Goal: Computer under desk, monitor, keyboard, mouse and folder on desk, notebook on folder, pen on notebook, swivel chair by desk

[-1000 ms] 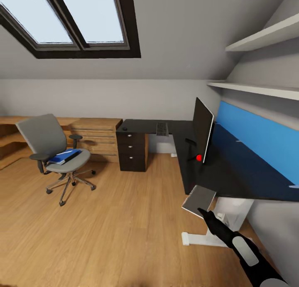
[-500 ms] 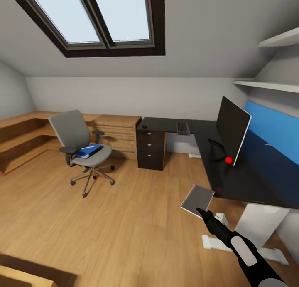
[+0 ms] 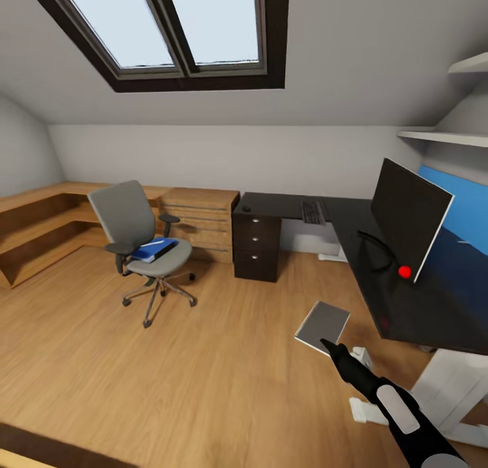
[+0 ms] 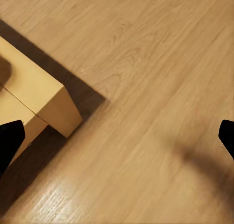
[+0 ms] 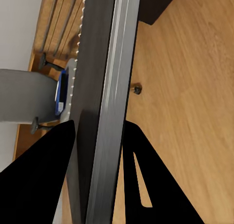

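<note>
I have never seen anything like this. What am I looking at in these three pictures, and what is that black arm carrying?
This is a simulated two-armed robot in an attic bedroom. The large picture comes from its head camera, the other two from cameras on its wrists. The right gripper has its jaws shut on a flat grey slab, possibly a notebook. The left gripper is open above the wooden floor. The desk carries a monitor and keyboard. A blue folder lies on the swivel chair.
</note>
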Motion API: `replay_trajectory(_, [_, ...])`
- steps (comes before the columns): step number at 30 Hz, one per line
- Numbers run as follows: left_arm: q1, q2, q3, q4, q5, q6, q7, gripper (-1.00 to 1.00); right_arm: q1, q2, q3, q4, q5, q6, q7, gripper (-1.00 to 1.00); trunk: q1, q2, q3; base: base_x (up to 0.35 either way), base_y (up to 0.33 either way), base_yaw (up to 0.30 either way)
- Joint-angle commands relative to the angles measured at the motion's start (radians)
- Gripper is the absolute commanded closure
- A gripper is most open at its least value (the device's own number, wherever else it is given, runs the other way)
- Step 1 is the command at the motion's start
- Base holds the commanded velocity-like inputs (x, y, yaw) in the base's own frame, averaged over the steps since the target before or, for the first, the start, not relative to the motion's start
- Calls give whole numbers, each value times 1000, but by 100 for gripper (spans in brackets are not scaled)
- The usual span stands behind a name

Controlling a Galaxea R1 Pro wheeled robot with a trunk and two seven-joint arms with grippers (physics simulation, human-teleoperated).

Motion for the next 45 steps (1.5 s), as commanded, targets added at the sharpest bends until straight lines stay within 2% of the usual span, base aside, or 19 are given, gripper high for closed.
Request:
replay_trajectory(1, [-1, 0, 1, 0, 7, -3, -1, -100, -1, 0, -3, -1, -9, 10, 1, 100, 0, -1, -1, 196, 74, 1])
replay_trajectory(18, [-1, -1, 1, 0, 7, -3, -2, -100, -1, 0, -4, 0, -8, 10, 1, 100, 0, -1, -1, 175, -14, 0])
replay_trajectory(45, [-1, -1, 0, 25, 7, -4, -3, -100, -1, -1, -4, -2, -8, 10, 2, 100, 0, -1, -1, 308, 97, 0])
